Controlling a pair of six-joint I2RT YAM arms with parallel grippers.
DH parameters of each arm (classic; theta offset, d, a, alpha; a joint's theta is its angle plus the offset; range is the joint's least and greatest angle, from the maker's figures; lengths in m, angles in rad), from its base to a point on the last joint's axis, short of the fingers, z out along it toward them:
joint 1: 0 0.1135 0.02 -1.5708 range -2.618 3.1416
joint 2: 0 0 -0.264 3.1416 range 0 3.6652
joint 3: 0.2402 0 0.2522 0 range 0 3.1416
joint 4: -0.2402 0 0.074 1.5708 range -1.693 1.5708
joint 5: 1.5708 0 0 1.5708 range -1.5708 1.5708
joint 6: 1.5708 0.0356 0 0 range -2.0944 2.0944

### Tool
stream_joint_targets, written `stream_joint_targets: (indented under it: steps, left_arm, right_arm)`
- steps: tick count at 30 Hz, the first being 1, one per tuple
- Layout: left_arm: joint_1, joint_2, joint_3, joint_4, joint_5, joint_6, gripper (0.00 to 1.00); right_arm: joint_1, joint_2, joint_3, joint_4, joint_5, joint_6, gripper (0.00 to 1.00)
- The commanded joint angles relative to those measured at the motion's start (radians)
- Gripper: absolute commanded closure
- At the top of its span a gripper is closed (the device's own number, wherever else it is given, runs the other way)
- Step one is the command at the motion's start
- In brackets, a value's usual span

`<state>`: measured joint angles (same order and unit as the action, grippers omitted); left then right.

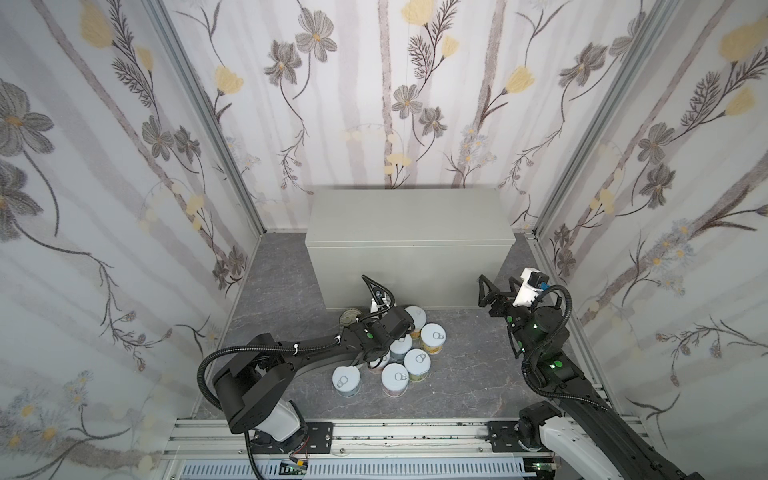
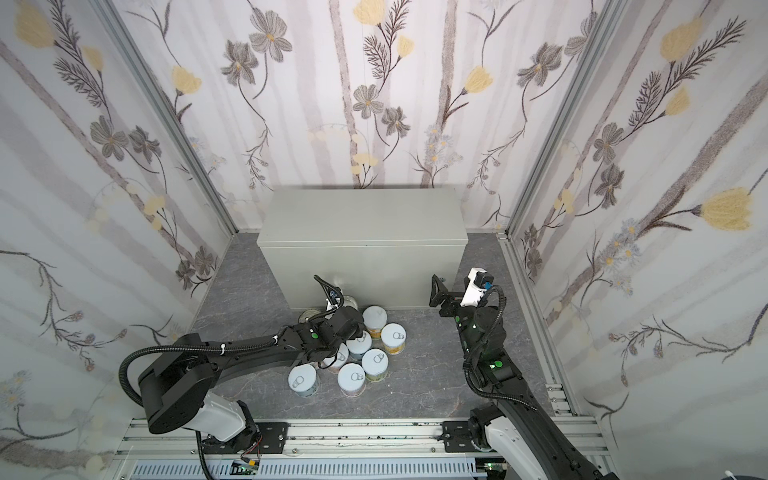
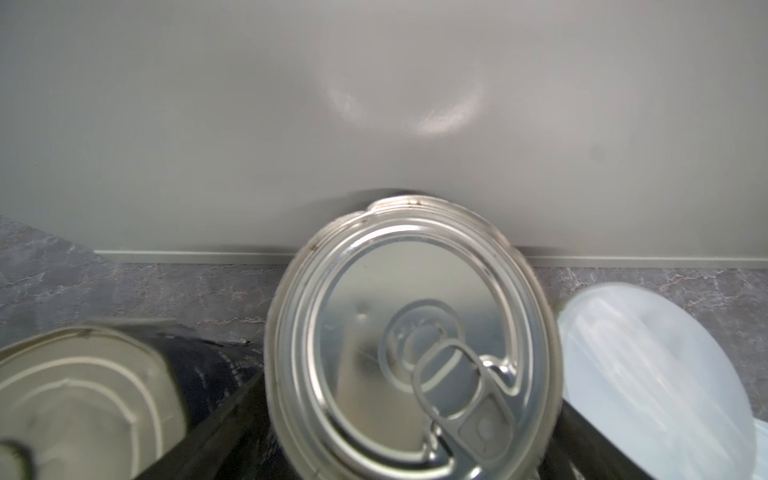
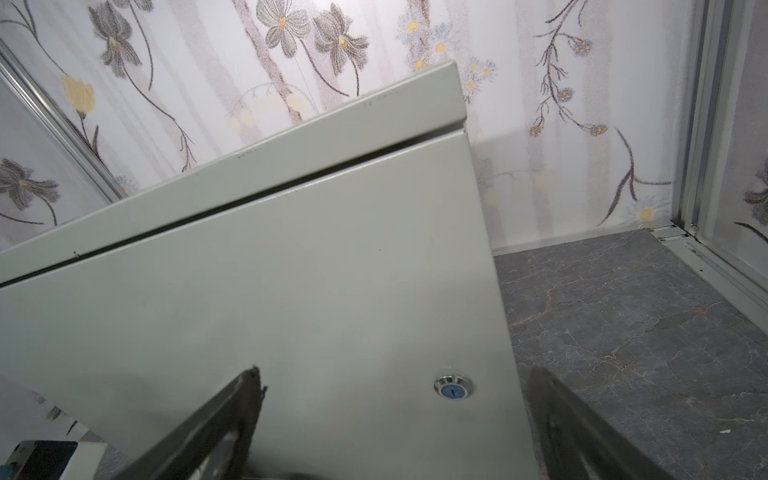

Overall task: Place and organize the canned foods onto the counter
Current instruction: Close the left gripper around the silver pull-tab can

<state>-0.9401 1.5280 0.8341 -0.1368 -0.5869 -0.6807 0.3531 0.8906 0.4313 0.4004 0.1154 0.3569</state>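
Observation:
The canned foods stand in a cluster on the dark floor in front of the counter (image 1: pixel 407 216) (image 2: pixel 361 216), whose flat top is bare. Several pale-lidded cans (image 1: pixel 417 360) (image 2: pixel 375 360) sit nearest the rail. My left gripper (image 1: pixel 380 299) (image 3: pixel 409 395) reaches to the cluster's far edge, its fingers pressed against both sides of a steel-topped can (image 3: pixel 407 332) (image 2: pixel 351 300) close to the counter's front. A second steel-topped can with a navy label (image 3: pixel 83 395) (image 1: pixel 349 320) stands beside it. My right gripper (image 1: pixel 496 286) (image 4: pixel 395 372) hangs open and empty before the counter's front, near its lock (image 4: pixel 453 386).
Floral walls with aluminium posts (image 1: pixel 216 137) close in three sides. A metal rail (image 1: pixel 374 436) with both arm bases runs along the front. Dark marbled floor (image 1: pixel 469 374) lies between the cans and my right arm. A pale-lidded can (image 3: pixel 648 374) sits right beside the gripped one.

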Motion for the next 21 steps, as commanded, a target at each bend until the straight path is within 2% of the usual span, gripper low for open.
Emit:
stream_joint_targets:
  steps: [1, 8, 12, 21]
  left_arm:
    - [0.012, -0.011, -0.015, 0.028, -0.074, 0.006, 0.06]
    - [0.020, -0.032, -0.041, 0.083, -0.045, 0.041, 0.00]
    - [0.019, 0.013, 0.000, 0.038, -0.132, -0.060, 0.00]
    - [-0.002, 0.157, 0.135, -0.061, -0.264, -0.204, 0.00]
  right_arm:
    - [0.001, 0.002, 0.002, 0.003, 0.021, -0.011, 0.00]
    - [0.001, 0.017, 0.005, 0.008, 0.027, -0.012, 0.00]
    - [0.001, 0.030, 0.009, 0.017, 0.023, -0.009, 0.00]
    - [0.001, 0.038, 0.004, 0.017, 0.027, -0.013, 0.00]
